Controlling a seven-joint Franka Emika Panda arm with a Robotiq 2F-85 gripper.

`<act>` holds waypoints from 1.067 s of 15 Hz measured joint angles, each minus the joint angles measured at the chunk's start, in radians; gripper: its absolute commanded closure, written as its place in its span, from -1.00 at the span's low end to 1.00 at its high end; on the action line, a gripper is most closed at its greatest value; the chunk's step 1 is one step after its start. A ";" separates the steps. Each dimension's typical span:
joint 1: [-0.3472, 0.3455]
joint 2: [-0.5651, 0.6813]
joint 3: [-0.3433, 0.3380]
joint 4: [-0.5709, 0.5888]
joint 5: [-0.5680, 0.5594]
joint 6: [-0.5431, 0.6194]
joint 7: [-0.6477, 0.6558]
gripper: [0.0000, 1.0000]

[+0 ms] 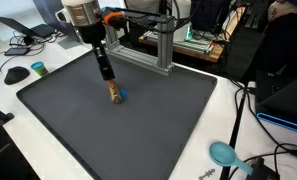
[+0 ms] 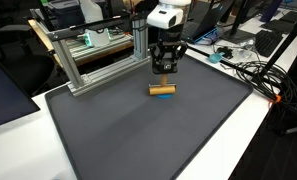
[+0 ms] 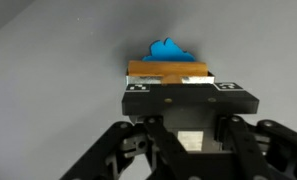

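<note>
Found the black pincer (image 2: 165, 70) holding a small brown wooden roller above a dark grey mat (image 2: 138, 135) on the white counter (image 2: 18, 145). Saw a blue piece (image 3: 168, 48) at the roller's 12 o'clock side in the wrist view. Saw the pincer closed on the handle.

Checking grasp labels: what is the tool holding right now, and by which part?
The wooden roller, by its handle: the tool holds it above the dark mat.
</note>
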 measured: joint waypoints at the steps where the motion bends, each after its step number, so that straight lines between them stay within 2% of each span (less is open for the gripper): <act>1: 0.000 0.000 0.001 0.001 0.002 -0.003 -0.001 0.56; 16: -0.006 0.003 0.009 0.010 0.037 -0.058 -0.012 0.56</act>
